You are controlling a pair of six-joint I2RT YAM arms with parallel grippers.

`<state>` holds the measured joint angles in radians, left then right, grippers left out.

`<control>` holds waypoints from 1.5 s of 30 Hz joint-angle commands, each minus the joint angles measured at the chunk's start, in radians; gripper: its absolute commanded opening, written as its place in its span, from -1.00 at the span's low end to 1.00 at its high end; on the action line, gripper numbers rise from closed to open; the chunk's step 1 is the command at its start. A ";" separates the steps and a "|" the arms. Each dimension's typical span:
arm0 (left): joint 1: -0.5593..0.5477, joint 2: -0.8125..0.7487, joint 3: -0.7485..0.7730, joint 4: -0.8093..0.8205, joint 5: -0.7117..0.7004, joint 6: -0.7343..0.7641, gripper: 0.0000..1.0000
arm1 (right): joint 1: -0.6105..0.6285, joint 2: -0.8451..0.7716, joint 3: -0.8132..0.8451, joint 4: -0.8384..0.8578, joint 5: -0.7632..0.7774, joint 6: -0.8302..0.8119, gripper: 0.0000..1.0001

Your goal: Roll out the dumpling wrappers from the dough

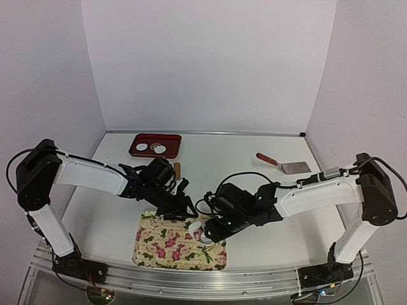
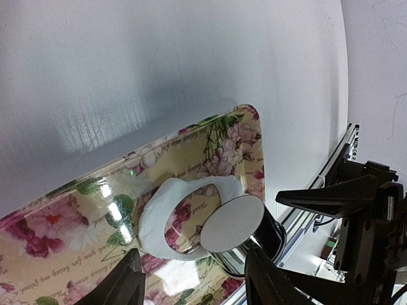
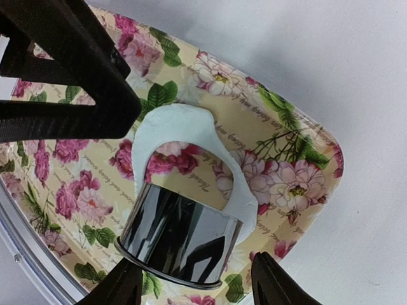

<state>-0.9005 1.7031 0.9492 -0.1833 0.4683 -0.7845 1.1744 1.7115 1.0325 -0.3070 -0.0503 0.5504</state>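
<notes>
- White leftover dough (image 3: 184, 124), a flat sheet with a round hole cut through it, lay on the floral-print tray (image 1: 152, 254) at the near edge of the bench (image 1: 254, 140).
- A polished metal ring cutter (image 3: 178, 235) stood tilted on the leftover's near edge. In the left wrist view a flat, pale round face filled its upper end, and I could not tell if that was dough.
- The right end effector (image 3: 197, 262) had its fingers apart on either side of the cutter, with a sliver of tray showing between one finger and the metal.
- The left end effector (image 2: 194, 254) hovered just beside it over the tray, fingers apart and clamped on nothing.
- Two dumpling wrappers (image 1: 140, 147), small white discs, sat in the red tray (image 1: 135, 145) at the far left of the bench, well apart from both arms.
- A wooden-handled spatula (image 1: 294, 168) lay at the far right.
</notes>
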 commanded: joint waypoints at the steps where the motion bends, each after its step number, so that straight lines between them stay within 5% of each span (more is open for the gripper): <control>1: -0.003 -0.034 0.004 0.024 0.002 0.005 0.08 | 0.006 -0.003 0.025 0.003 0.047 0.009 0.15; 9: -0.003 -0.064 -0.028 0.024 -0.003 -0.011 0.08 | 0.006 0.038 0.060 0.009 0.050 -0.022 -0.41; 24: -0.003 -0.109 -0.057 0.007 -0.036 -0.020 0.10 | 0.005 0.057 0.082 0.008 0.104 -0.021 -0.99; 30: -0.003 -0.128 -0.072 0.007 -0.049 -0.025 0.10 | 0.005 0.067 0.092 0.008 0.094 -0.008 -0.95; 35: -0.003 -0.147 -0.083 0.006 -0.064 -0.030 0.11 | 0.006 0.081 0.121 0.003 0.080 0.005 -0.51; 45: -0.001 -0.204 -0.134 -0.004 -0.141 -0.073 0.14 | 0.005 0.201 0.253 -0.087 0.073 0.016 -0.30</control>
<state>-0.9005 1.5424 0.8299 -0.1844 0.3671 -0.8385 1.1744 1.8613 1.2246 -0.3289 0.0109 0.5571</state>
